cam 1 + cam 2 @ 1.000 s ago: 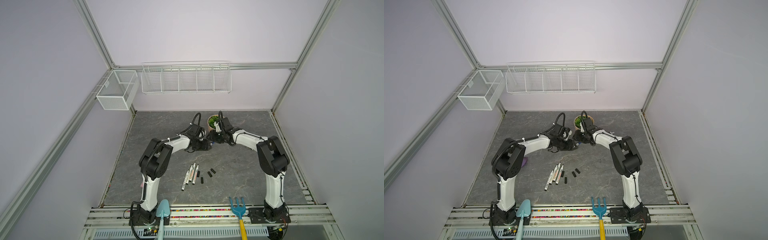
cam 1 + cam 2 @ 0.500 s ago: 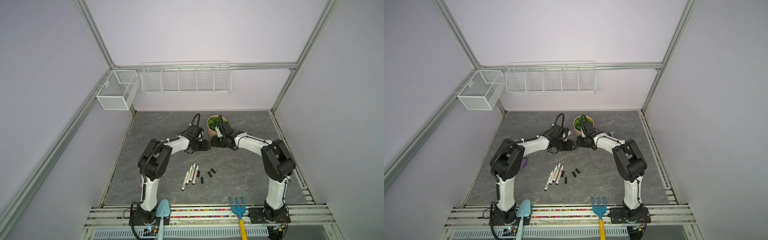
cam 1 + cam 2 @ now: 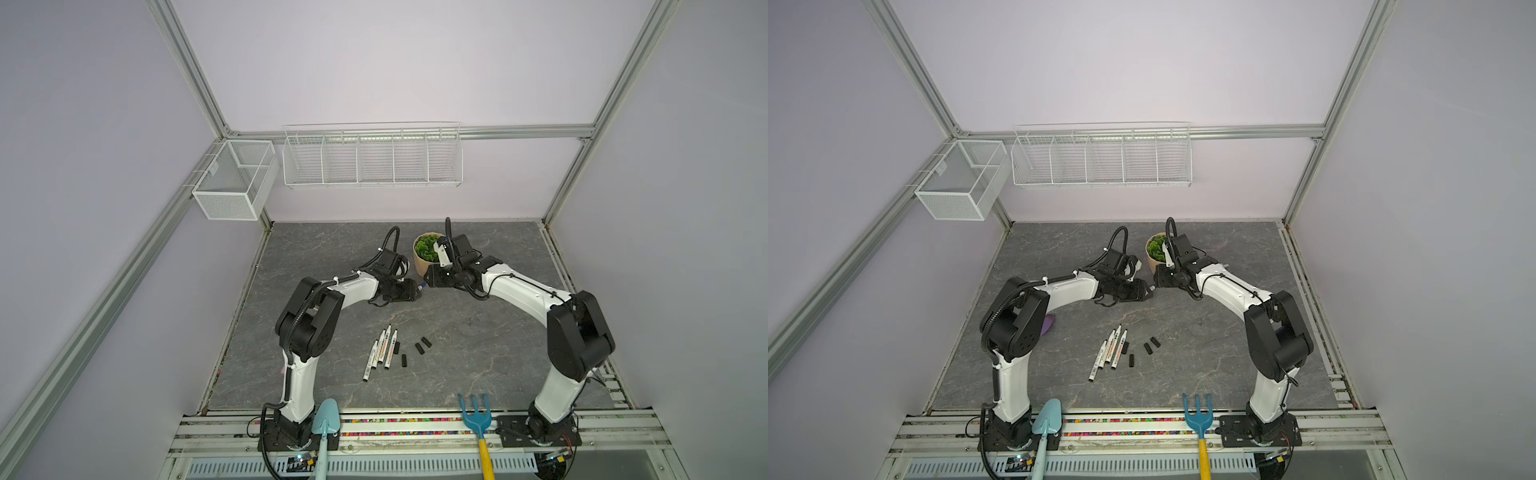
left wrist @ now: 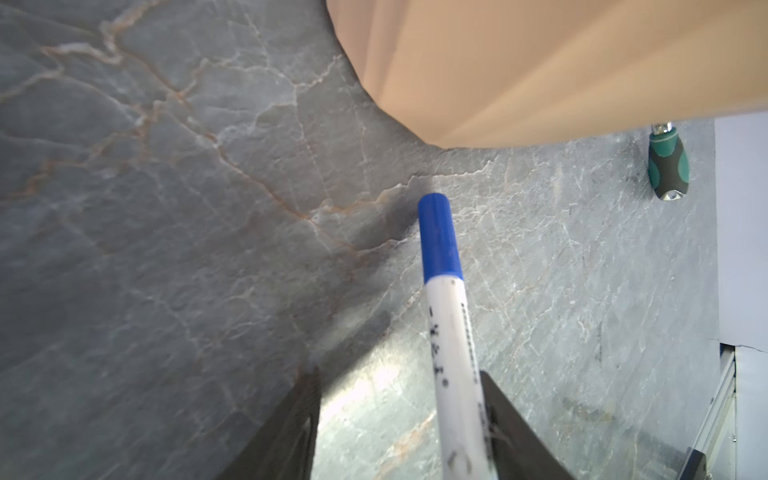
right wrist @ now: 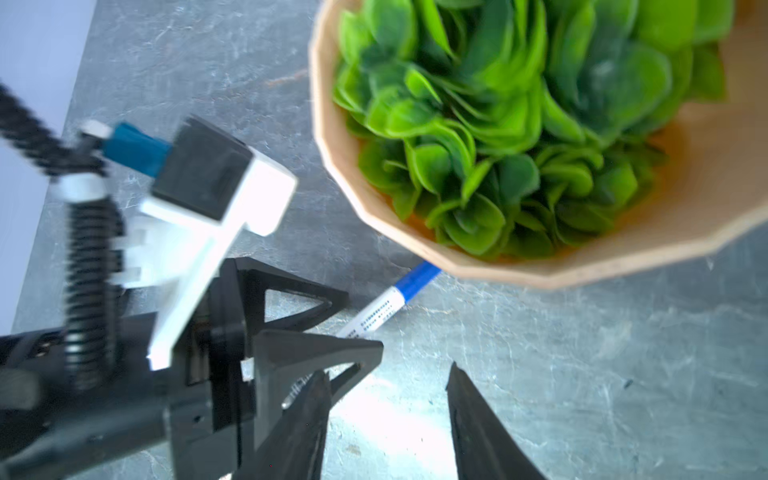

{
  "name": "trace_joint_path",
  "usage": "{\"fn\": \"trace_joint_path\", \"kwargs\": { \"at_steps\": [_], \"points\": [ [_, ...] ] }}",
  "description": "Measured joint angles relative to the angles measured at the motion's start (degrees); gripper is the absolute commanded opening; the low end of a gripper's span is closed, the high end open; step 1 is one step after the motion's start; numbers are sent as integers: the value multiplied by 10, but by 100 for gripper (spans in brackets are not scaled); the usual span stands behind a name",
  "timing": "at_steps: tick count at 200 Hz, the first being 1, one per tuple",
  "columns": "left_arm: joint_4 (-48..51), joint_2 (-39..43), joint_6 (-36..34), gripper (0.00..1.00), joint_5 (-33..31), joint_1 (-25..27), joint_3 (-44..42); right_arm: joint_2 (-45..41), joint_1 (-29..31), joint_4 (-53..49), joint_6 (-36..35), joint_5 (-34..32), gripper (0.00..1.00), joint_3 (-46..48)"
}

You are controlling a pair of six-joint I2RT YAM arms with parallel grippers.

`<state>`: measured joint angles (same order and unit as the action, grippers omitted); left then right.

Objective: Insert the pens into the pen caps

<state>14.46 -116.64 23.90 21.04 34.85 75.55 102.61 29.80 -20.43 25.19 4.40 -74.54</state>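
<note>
Closest to me, a pale blue trowel [image 3: 325, 419] and a blue rake [image 3: 473, 415] sit at the front rail. Past them four pens [image 3: 391, 348] lie bunched on the grey table [image 3: 478, 332], with four black caps [image 3: 419, 348] scattered just beside them. Farther in, both arms meet low by the plant pot [image 3: 422, 262]. The left gripper [image 4: 397, 374] has its jaws apart, the blue pen [image 4: 451, 332] resting against one finger only, its blue end near the pot's foot. The right gripper [image 5: 386, 370], facing it, is spread open too, gripping nothing.
</note>
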Motion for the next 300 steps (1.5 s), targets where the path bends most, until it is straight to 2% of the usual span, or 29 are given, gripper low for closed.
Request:
{"fn": "trace_joint_path", "kwargs": {
  "at_steps": [39, 61, 104, 167, 218, 266, 300],
  "points": [
    [13, -11, -3, 57, 3, 0, 17, -1, -59, 3, 63, 12, 50, 81],
    [42, -25, -21, 57, 2, 8, 46, -1, -83, 3, 82, 19, 50, 95],
    [97, -51, -60, 57, 4, 36, 96, 5, -85, 42, 122, 73, 50, 103],
    [100, -49, -83, 57, 9, 41, 91, 89, -85, 119, 175, 190, 50, 82],
    [100, -49, -92, 57, 14, 41, 90, 110, -79, 171, 213, 239, 49, 81],
    [80, -35, -97, 58, 19, 42, 64, 112, -78, 179, 221, 235, 49, 81],
    [51, 14, -94, 59, -9, 44, -5, 67, -78, 150, 205, 164, 49, 103]
  ]
}}
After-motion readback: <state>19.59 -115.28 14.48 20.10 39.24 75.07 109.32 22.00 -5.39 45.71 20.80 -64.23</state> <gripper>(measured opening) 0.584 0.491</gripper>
